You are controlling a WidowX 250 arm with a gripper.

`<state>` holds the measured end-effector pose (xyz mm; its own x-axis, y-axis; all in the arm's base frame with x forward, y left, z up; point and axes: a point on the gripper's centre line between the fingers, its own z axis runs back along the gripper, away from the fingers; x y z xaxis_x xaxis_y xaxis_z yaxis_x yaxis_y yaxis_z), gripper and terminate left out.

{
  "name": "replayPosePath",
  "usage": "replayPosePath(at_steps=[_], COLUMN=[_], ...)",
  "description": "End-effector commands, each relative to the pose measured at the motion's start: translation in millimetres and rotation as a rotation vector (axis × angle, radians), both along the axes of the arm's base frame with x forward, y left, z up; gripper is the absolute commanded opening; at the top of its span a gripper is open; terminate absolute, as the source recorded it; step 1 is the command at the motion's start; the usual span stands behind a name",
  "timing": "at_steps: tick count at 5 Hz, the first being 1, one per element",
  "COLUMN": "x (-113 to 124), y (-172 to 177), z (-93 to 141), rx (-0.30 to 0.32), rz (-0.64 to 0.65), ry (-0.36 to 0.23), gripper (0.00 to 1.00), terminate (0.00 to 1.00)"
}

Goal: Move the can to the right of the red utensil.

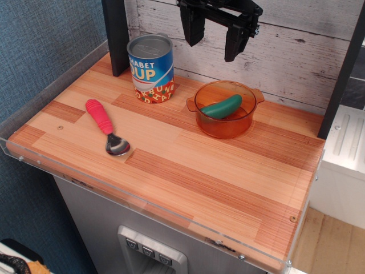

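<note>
One can, one red utensil, one orange pot holding one green pickle, all on the wooden table. Up top, one gripper, jaws wide apart, gripping nothing. Can upright at the back left, below and left of those jaws, well apart. Spoon lying front-left of the can.

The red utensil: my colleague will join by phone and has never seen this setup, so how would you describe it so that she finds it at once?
Start at the wooden table and go to its left side, in front of the can. There lies the red utensil, a small spoon flat on the wood. Its ribbed pinkish-red handle and shiny metal bowl set it apart from the green pickle in the orange pot.
</note>
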<state>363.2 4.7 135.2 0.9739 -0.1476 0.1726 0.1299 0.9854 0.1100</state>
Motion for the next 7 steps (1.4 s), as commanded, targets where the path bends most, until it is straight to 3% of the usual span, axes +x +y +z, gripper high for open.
replayPosePath(at_steps=[1,2,4,7], x=[0.0,5.4,5.6,22.6], y=[0.0,27.1,93.3,151.6], z=[0.0,4.0,14.5,11.4], rx=[0.000,0.055,0.074,0.092], rz=[0.000,0.234,0.678,1.040], ry=[0.000,-0.078,-0.137,-0.298], gripper=[1.00,1.00,1.00,1.00], terminate=[0.00,0.00,0.00,0.00])
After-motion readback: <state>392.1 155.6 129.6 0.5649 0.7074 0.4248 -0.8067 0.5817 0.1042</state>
